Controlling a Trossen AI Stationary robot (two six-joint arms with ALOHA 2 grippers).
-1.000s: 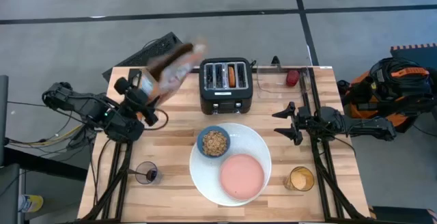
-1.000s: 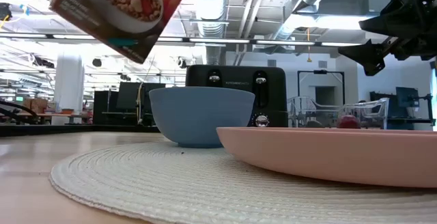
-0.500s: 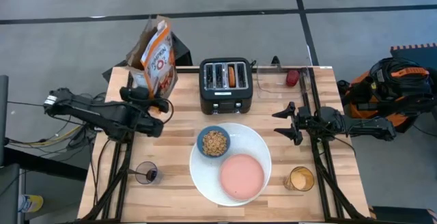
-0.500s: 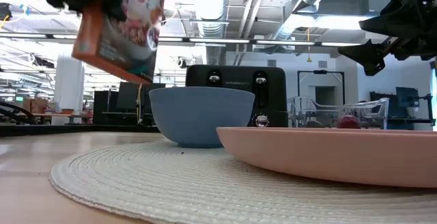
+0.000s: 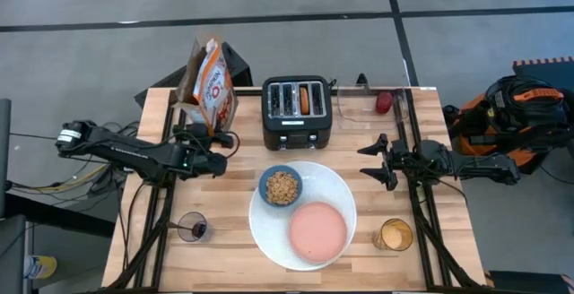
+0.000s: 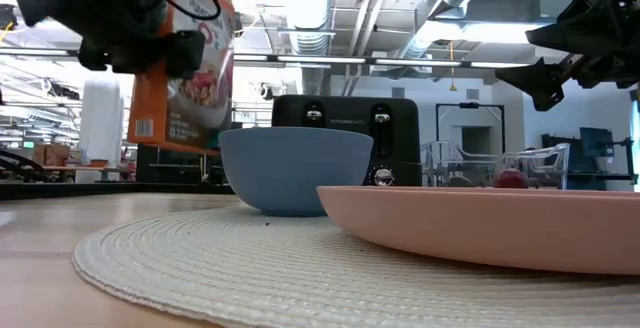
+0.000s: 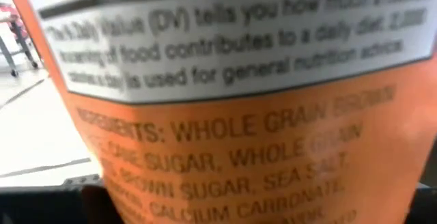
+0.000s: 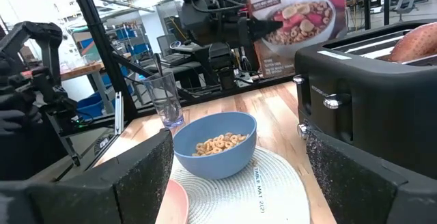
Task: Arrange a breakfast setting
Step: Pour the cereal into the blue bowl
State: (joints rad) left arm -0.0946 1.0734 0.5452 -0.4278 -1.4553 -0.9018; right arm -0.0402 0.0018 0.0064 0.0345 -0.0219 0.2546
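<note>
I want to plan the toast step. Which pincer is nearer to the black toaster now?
Right. The left pincer, holding the orange cereal box, is beside the toaster. The right pincer hangs open, nearer on its other side.

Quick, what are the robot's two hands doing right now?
Left gripper: closed on the orange cereal box, holding it upright at the table's back left.
Right gripper: open, holding nothing, beside the big white round table mat.

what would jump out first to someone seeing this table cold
The orange cereal box, held upright by the left gripper at the table's far left corner beside the black toaster. Next, the big white table mat in the middle, carrying a blue bowl of cereal and a pink saucer.
</note>
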